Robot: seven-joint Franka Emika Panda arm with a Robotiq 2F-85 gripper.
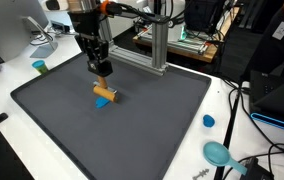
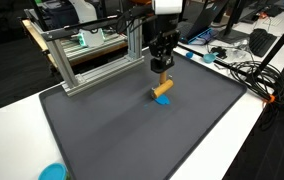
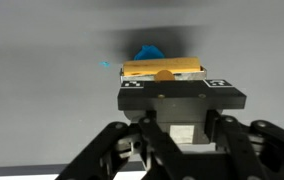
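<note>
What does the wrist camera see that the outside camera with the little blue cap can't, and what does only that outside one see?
Only the wrist view shows the orange cylinder close up, along its whole length, with the blue piece poking out behind it. Only the exterior view shows most of the dark mat, the metal frame, a blue cap, a teal scoop and a small teal cup. Both show the gripper near the cylinder and the blue piece.
</note>
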